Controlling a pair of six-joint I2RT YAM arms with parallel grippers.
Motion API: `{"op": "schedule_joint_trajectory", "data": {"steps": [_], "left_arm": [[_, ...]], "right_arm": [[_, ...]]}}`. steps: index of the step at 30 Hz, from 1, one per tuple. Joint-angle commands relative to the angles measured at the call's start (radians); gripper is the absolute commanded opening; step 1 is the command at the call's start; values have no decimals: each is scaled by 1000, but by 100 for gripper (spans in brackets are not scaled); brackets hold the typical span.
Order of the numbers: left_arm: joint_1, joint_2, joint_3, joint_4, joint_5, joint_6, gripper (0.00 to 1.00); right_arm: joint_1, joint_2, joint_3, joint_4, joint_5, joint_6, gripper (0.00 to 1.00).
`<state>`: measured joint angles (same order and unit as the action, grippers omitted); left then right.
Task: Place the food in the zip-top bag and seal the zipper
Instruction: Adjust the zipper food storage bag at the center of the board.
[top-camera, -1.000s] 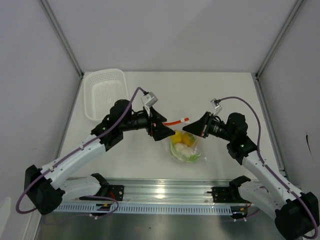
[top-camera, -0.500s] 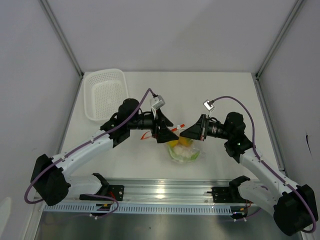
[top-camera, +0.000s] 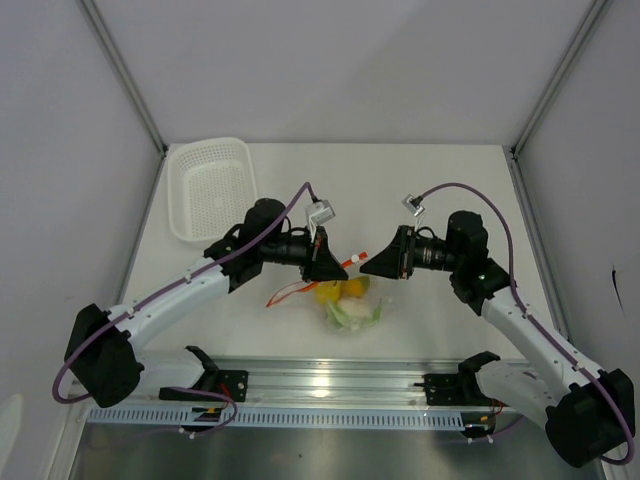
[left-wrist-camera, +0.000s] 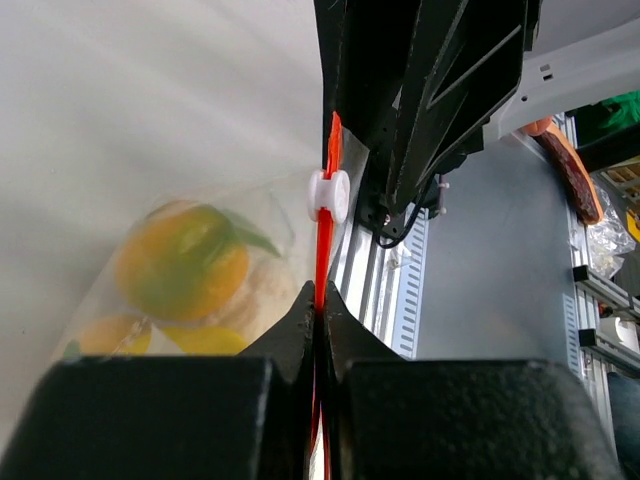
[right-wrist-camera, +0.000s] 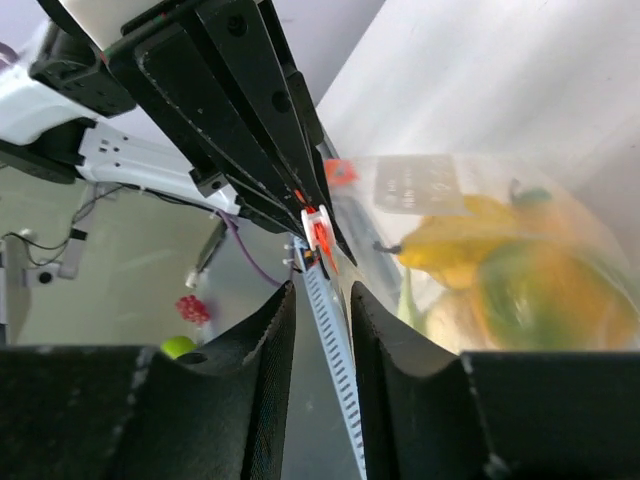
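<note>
While in left hand (left-wrist-camera: 318, 303) (pinched), zipper (left-wrist-camera: 323, 245).

The right gripper (right-wrist-camera: 321, 292) hangs just short of the white slider (right-wrist-camera: 316, 222), jaws slightly apart. At the slider, the left gripper (right-wrist-camera: 312, 212) pinches the orange zipper (right-wrist-camera: 323, 243). Below the slider, the clear bag (right-wrist-camera: 420, 185) holds yellow and orange fruit (right-wrist-camera: 455, 240).

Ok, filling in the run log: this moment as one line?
left gripper shut on zipper | right gripper open, holding nothing | food inside zip-top bag | white slider on zipper
</note>
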<state>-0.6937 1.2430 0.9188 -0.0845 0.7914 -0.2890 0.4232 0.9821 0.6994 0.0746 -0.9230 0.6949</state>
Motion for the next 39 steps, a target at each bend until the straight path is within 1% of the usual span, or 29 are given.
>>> {"op": "schedule_joint_trajectory", "data": {"steps": [1, 6, 9, 13, 16, 17, 19, 20, 21, 22, 23, 24, 25, 26, 29, 32, 35, 36, 39], "left_arm": [[6, -2, 71, -27, 25, 17, 1], [5, -1, 63, -12, 45, 8, 1], [5, 6, 66, -14, 54, 10, 1], [5, 15, 66, -12, 74, 7, 1], [6, 18, 69, -15, 77, 10, 1], [6, 19, 68, -15, 83, 11, 1], [5, 16, 69, -17, 80, 13, 0], [6, 16, 69, -18, 80, 16, 1], [6, 15, 72, -20, 77, 16, 9], [8, 9, 74, -23, 68, 14, 21], [10, 6, 74, -17, 63, 5, 39], [11, 4, 81, -11, 65, -1, 45], [11, 0, 83, -1, 66, -9, 57], [13, -4, 87, 9, 68, -30, 59], [19, 6, 110, 54, 81, -71, 62], [19, 41, 141, 74, 91, -97, 56], [19, 56, 141, 78, 86, -114, 54], [19, 58, 143, 112, 80, -119, 54], [19, 65, 130, 143, 83, -136, 52]], "right_arm": [[11, 7, 72, -146, 15, -172, 32], [38, 27, 89, -144, -17, -230, 29], [57, 49, 95, -144, -13, -245, 26], [63, 82, 101, -110, -16, -248, 25], [69, 99, 112, -95, -17, -248, 20], [71, 108, 118, -93, -14, -250, 17], [72, 115, 123, -93, -2, -248, 0], [72, 116, 124, -98, 9, -242, 0], [74, 113, 124, -104, 15, -242, 0], [77, 110, 124, -111, 38, -244, 0], [80, 95, 124, -121, 50, -245, 0], [91, 86, 121, -134, 62, -259, 0], [95, 78, 117, -136, 81, -261, 0], [97, 69, 112, -136, 90, -259, 0], [115, 55, 104, -147, 116, -262, 0], [137, 43, 94, -130, 147, -249, 0], [143, 29, 77, -87, 148, -216, 0], [146, 27, 77, -85, 147, -213, 0], [154, 26, 78, -87, 153, -207, 0]]}}
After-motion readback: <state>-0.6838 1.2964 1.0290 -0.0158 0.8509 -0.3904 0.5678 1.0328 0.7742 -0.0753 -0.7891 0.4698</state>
